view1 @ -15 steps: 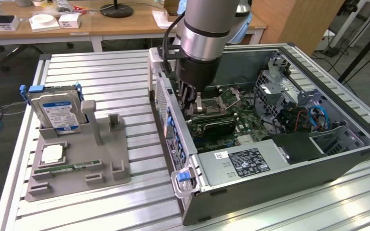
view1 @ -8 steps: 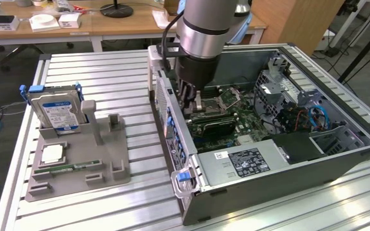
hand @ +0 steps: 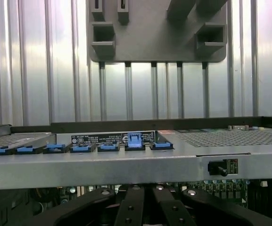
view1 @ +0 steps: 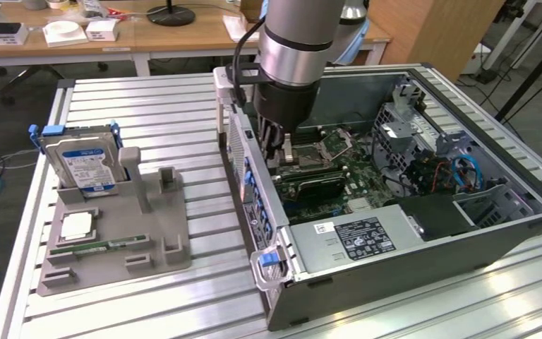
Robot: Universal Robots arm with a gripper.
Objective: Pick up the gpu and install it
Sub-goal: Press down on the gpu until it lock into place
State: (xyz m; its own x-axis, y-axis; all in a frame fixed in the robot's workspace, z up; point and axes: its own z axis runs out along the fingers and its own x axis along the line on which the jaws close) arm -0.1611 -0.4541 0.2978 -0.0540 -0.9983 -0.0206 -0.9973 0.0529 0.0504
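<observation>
- The black claw (view1: 276,145) hangs from the silver-and-grey arm inside the open dark-grey computer case (view1: 497,233), just above the motherboard, beside the case's slotted rear wall.
- Its fingers (hand: 131,209) are drawn together in the wrist view; what they pinch, if anything, I cannot tell.
- The gpu (view1: 310,185), a thin dark card with a black face, lies along the green motherboard (view1: 365,176) just beside and below the claw, seemingly in the expansion-slot area; whether it is fully seated I cannot tell.
- A silver CPU socket frame (view1: 320,150) sits next to the claw on the board.
- A silver power supply with a black label (view1: 356,240) fills the near corner of the case; blue cables (view1: 459,173) curl toward the exterior view's right.
- In the wrist view a row of blue slot clips (hand: 108,147) lines the grey rear wall.
- On the ribbed aluminium tabletop (view1: 186,106), at the exterior view's left, well apart from the case, stands a grey plastic fixture tray (view1: 163,244).
- A silver hard drive with a blue-white label (view1: 85,164) stands upright in the tray; a narrow green RAM stick (view1: 97,247) stands on its long edge in it.
</observation>
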